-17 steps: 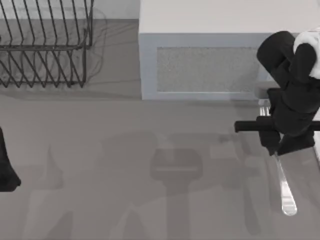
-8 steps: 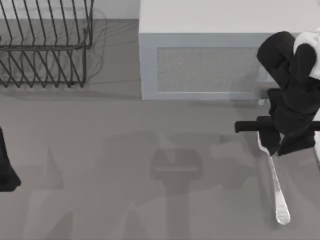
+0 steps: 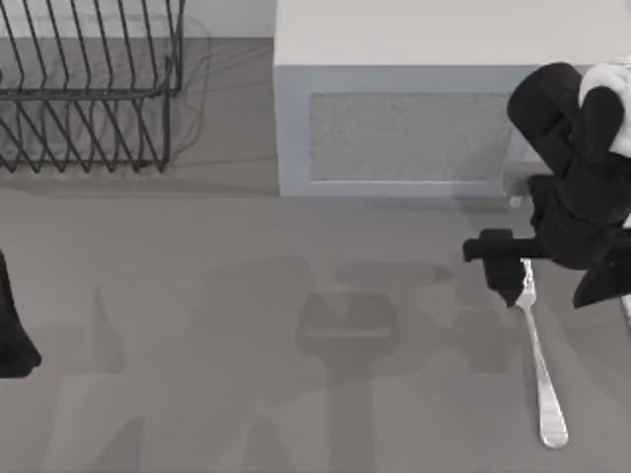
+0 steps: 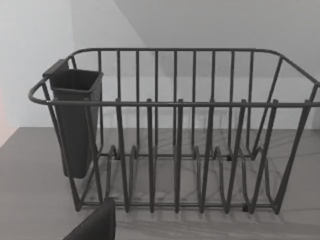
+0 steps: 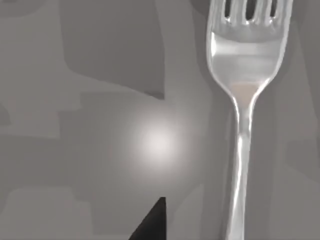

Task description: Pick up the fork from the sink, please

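The slim shiny silver metal fork (image 3: 538, 367) lies flat on the grey table (image 3: 246, 296) at the right side of the top view, its rounded handle end toward the near edge and its short tines pointing away toward the back. In the right wrist view the fork (image 5: 242, 100) is seen close up, tines and neck resting on the bare grey surface, with a dark wedge of the gripper's finger near the handle but apart from it.

At the tine end, the right gripper (image 3: 552, 281) of the black AgileX arm hovers over the fork. One dark finger (image 3: 505, 286) sits just beside the tines on the left, and the other finger is off toward the right edge of the view, so the two stand apart with the fork's head between them and nothing clamped.

The left arm is parked at the left edge of the table, and whether the left gripper (image 3: 12, 340) is apart or together cannot be told.

Farther back, a pale grey box-shaped microwave (image 3: 414, 99) with a speckled door panel stands behind the fork and the right arm. At the far left corner stands a dark wire dish rack (image 4: 175, 150) with upright dividers and a dark cutlery cup (image 4: 75, 120) hung on its end.
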You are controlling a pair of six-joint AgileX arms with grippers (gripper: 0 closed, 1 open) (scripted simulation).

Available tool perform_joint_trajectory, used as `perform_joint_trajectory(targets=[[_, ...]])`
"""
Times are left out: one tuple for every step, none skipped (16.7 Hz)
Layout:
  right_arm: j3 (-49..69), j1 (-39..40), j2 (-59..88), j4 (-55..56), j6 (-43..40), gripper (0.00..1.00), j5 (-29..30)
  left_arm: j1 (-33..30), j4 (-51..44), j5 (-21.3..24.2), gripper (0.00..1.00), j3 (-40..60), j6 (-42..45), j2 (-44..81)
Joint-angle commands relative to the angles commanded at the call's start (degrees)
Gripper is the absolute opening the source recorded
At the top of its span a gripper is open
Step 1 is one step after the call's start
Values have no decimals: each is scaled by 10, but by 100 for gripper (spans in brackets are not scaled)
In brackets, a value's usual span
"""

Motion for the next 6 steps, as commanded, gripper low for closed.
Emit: perform_joint_trajectory(targets=[[0, 0, 0, 0, 0, 100, 0, 0, 0, 0, 100, 0, 0, 0], [0, 0, 0, 0, 0, 100, 0, 0, 0, 0, 100, 0, 0, 0], [0, 0, 0, 0, 0, 100, 0, 0, 0, 0, 100, 0, 0, 0], [0, 0, 0, 0, 0, 100, 0, 0, 0, 0, 100, 0, 0, 0], [0, 0, 0, 0, 0, 100, 0, 0, 0, 0, 100, 0, 0, 0], [0, 0, 0, 0, 0, 100, 0, 0, 0, 0, 100, 0, 0, 0]])
